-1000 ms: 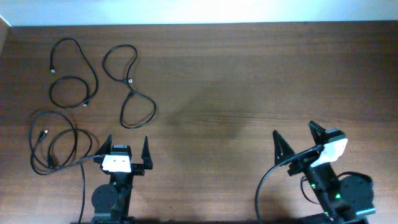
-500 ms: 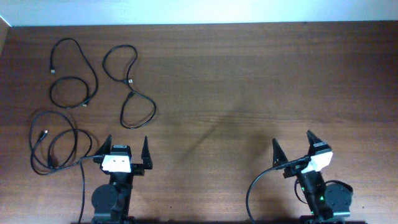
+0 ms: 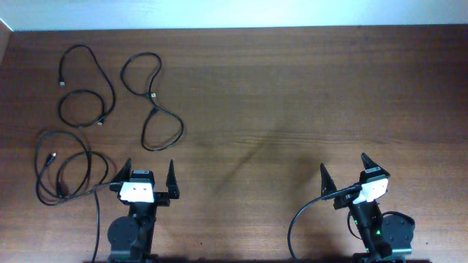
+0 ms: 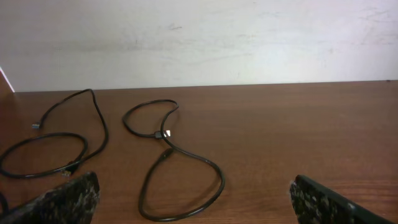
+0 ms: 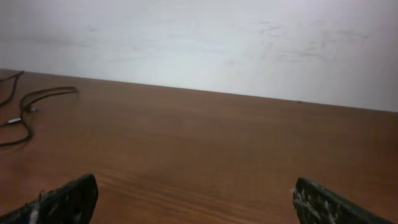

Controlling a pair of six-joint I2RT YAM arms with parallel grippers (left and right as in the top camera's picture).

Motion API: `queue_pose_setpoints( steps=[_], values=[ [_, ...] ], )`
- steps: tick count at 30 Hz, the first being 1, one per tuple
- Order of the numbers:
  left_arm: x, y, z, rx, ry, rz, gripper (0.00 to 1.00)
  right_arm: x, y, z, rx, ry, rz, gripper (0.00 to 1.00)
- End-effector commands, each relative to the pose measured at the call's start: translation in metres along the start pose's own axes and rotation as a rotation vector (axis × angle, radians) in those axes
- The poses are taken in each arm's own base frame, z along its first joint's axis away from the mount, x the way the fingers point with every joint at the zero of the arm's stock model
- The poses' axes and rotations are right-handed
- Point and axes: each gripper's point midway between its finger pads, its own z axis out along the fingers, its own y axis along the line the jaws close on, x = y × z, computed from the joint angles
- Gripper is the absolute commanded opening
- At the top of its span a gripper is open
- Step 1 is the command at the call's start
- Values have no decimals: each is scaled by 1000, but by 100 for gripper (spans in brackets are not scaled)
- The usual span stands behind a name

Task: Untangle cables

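Note:
Three thin black cables lie apart on the left of the table. One cable [image 3: 91, 95] loops at the far left back, also in the left wrist view [image 4: 56, 140]. A second cable [image 3: 155, 109] forms a figure-eight beside it, also in the left wrist view [image 4: 180, 171]. A third cable [image 3: 62, 164] coils at the left front. My left gripper [image 3: 148, 174] is open and empty near the table's front edge, just in front of the figure-eight; its jaws show in its wrist view [image 4: 199, 202]. My right gripper [image 3: 345, 169] is open and empty at the front right [image 5: 196, 202], far from all cables.
A thicker black wire [image 3: 99, 212] runs from the left arm's base past the third cable. Another thick wire [image 3: 307, 208] curves by the right arm. A white wall [image 4: 199, 37] stands behind the table's back edge.
My right arm has drawn back toward the front edge and straightened. The left arm and the cables have not moved.

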Motion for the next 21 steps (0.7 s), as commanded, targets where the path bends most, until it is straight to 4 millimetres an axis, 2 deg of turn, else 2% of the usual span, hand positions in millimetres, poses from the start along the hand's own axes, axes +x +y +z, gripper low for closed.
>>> queue_pose_setpoints(
  steps=[1, 21],
  values=[
    [1, 2, 0, -10, 3, 12, 99, 3, -18, -2, 81, 3, 59, 99],
    [1, 2, 0, -10, 3, 12, 99, 2, -20, -2, 88, -1, 72, 99]
  ],
)
